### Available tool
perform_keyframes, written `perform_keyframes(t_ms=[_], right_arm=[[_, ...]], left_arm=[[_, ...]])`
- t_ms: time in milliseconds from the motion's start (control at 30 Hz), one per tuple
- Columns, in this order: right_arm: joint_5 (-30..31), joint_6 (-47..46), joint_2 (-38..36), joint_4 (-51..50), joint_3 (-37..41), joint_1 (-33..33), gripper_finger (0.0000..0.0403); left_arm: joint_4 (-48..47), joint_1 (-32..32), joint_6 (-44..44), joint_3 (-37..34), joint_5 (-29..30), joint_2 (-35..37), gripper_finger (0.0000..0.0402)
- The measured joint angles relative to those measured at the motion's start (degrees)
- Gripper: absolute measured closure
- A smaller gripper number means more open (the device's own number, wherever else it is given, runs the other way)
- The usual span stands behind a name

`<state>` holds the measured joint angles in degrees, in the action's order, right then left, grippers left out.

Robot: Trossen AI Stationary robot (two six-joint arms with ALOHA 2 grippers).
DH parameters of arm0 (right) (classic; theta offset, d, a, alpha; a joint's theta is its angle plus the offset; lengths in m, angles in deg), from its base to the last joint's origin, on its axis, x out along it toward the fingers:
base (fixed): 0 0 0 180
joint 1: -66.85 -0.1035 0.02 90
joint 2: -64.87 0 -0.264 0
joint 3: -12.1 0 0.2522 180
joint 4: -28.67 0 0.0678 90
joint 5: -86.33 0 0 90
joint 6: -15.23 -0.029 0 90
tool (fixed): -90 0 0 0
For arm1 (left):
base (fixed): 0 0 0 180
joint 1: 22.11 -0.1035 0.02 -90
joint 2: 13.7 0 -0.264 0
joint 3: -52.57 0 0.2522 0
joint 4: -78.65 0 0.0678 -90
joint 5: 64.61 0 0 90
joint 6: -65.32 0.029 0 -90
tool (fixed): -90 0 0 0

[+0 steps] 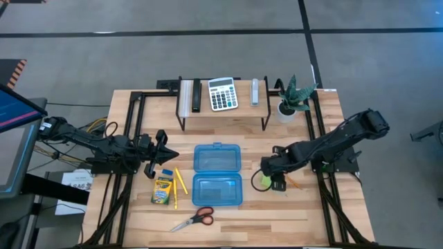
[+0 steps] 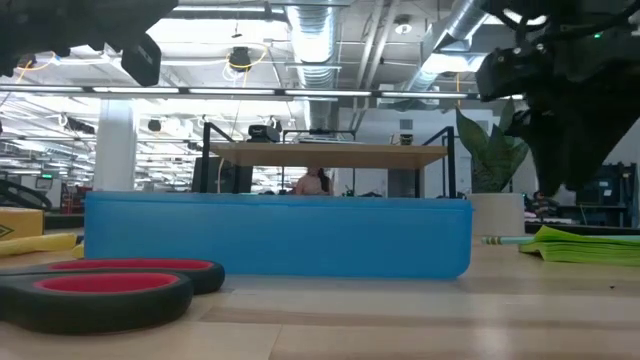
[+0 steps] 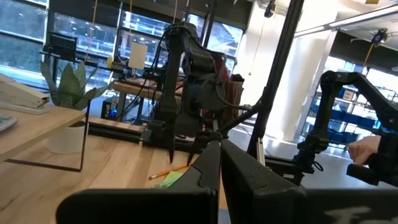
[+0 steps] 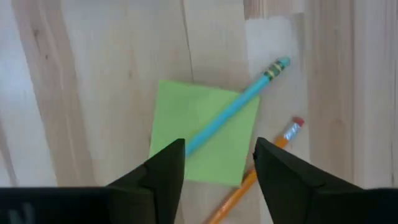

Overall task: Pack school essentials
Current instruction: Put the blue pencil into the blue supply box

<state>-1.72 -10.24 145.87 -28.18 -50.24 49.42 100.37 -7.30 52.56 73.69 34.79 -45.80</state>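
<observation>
An open blue case (image 1: 217, 174) lies at the table's middle. To its right a lime-green sticky-note pad (image 4: 205, 130) lies flat, with a teal pencil (image 4: 242, 102) slanting across its top and an orange pencil (image 4: 267, 162) beside it. My right gripper (image 4: 217, 165) hangs open just above the pad, pointing steeply down, one finger over each side of the pad's near edge. My left gripper (image 1: 166, 155) waits shut, left of the case. Yellow pencils (image 1: 178, 183) and a crayon box (image 1: 163, 190) lie left of the case, and red-handled scissors (image 1: 195, 219) lie near the front edge.
A low shelf (image 1: 221, 111) at the far edge carries a calculator (image 1: 222, 93), and a potted plant (image 1: 294, 97) stands at its right end. Black frame rails run along both sides of the table. Bare wood lies in front of the case, right of the scissors.
</observation>
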Motion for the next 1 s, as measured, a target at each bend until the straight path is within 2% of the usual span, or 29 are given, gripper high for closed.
perform_keyframes(t_ms=[133,467,1000], right_arm=[[0.95,-1.09,2.59,3.68,0.0,0.83,0.0184],[1.21,-4.14,7.52,5.59,0.03,4.29,0.02],[1.05,-4.1,7.4,11.04,4.22,8.98,0.0215]], left_arm=[[0.01,0.0,0.0,0.0,0.0,0.0,0.0401],[-0.02,0.0,-0.02,0.0,0.0,-0.02,0.0401],[0.01,0.0,-0.04,0.0,0.0,0.0,0.0401]])
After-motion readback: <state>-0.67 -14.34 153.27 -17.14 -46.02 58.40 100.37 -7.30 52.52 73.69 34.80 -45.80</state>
